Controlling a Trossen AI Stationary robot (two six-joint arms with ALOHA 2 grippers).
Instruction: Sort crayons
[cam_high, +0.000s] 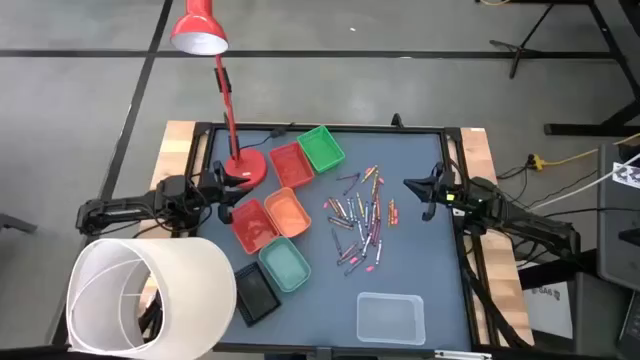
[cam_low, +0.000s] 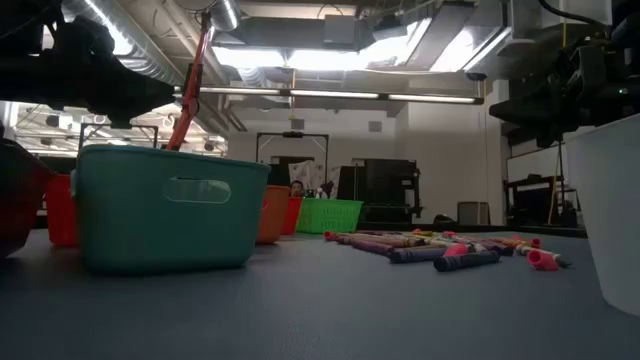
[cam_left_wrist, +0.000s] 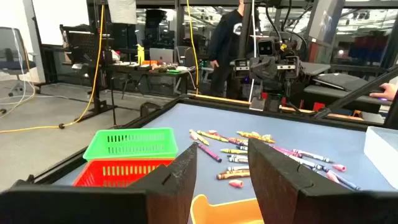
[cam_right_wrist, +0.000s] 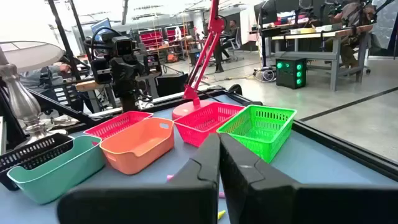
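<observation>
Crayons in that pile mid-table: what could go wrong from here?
The crayons lie crossed and touching, so a pick may drag neighbours or grab two. The trays, like the orange tray and teal tray, touch each other, so a drop could land in the wrong one. The lamp leans over the left gripper side, a possible snag.

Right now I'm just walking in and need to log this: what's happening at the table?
Nothing is being handled yet. The crayons lie loose in a pile mid-table, right of the coloured trays. The left gripper waits open by the red trays; the right gripper waits shut at the pile's far side, holding nothing.
</observation>
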